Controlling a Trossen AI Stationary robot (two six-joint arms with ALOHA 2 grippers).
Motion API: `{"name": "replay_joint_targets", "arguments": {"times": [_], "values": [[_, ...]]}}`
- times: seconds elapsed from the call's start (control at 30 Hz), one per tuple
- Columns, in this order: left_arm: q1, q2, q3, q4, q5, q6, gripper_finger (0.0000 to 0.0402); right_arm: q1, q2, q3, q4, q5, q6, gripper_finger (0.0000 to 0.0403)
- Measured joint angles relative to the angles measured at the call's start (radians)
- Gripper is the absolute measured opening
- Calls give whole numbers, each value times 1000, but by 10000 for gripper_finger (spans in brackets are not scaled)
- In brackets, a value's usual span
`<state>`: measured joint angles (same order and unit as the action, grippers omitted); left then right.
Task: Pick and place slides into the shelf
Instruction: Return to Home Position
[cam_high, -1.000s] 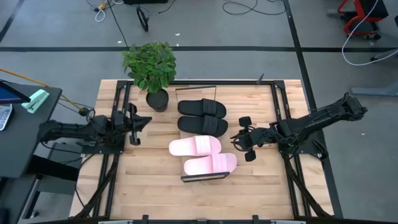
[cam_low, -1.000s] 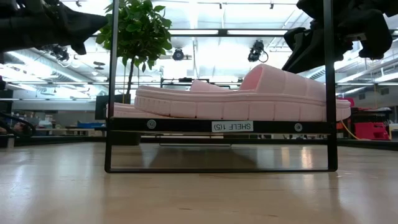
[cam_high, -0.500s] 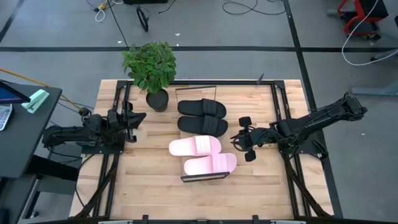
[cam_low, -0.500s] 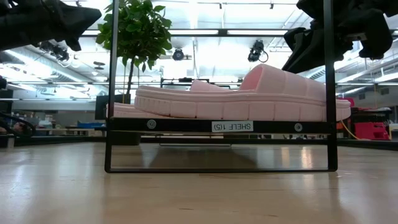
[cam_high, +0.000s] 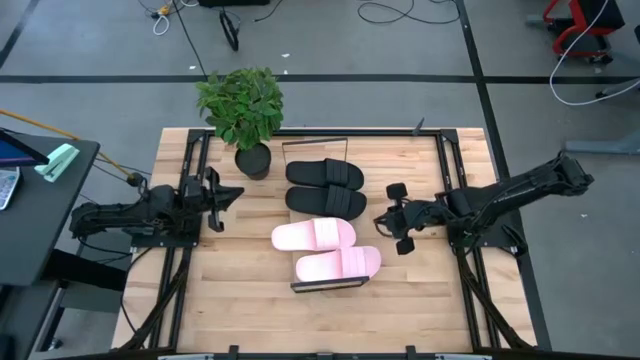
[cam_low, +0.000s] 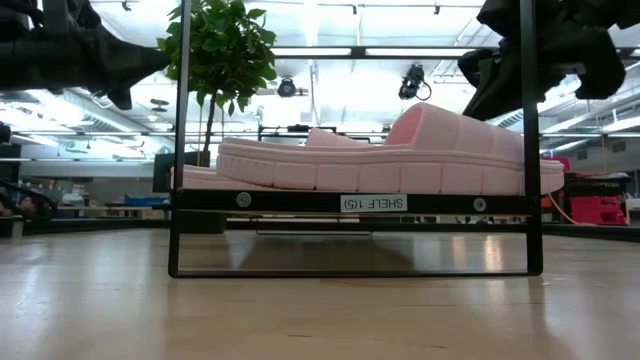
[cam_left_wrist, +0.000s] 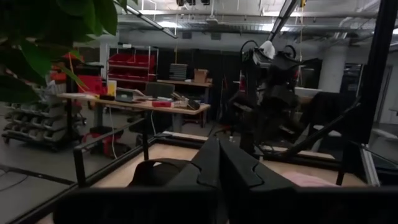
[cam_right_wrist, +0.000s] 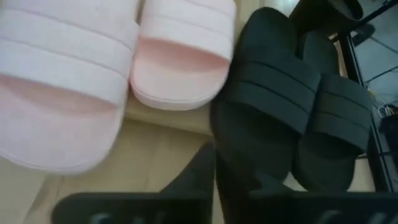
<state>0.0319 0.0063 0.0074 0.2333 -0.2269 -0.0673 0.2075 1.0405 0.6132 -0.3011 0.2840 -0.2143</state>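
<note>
You're looking at the wrap-up: all four slides are lying on the shelf, so nothing is waiting to be picked. The black slides are sitting at the far end by the potted plant. The pink slides are sitting at the near end, the last one right against the end bar. All of them are lying crosswise, with their ends poking past the frame. In the low view a pink slide is resting flat on the shelf board.

The right hand is hovering just beside the shelf's right side, level with the gap between the black and pink rows. Its fingers are clenched together and carrying nothing; the right wrist view is showing the hand pointing at the slides from above. The left hand is hanging over the desk on the left side, near the plant pot and apart from the shelf. It's clenched and empty too, and the left wrist view is showing the fingers pressed together.

My read is that placing is finished and you're in the return-to-home step. The next move is calling for both arms to pull back to rest. Take the right one up and away from the shelf so you aren't clipping the overhanging pink toe.
</note>
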Motion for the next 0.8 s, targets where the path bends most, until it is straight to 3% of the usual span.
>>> {"name": "replay_joint_targets", "arguments": {"times": [0.27, 0.5, 0.67, 0.8], "values": [[0, 0, 0, 0, 0, -1, 41, -194, -120, -20, 21, -208, -74, 5], [0, 0, 0, 0, 0, 0, 44, -370, -311, -204, 122, -423, -21, 3], [0, 0, 0, -1, 0, 43, 36, -403, -450, -367, 326, -529, 82, 2], [0, 0, 0, -23, -1, 79, 29, -389, -536, -484, 523, -548, 157, 1]]}}
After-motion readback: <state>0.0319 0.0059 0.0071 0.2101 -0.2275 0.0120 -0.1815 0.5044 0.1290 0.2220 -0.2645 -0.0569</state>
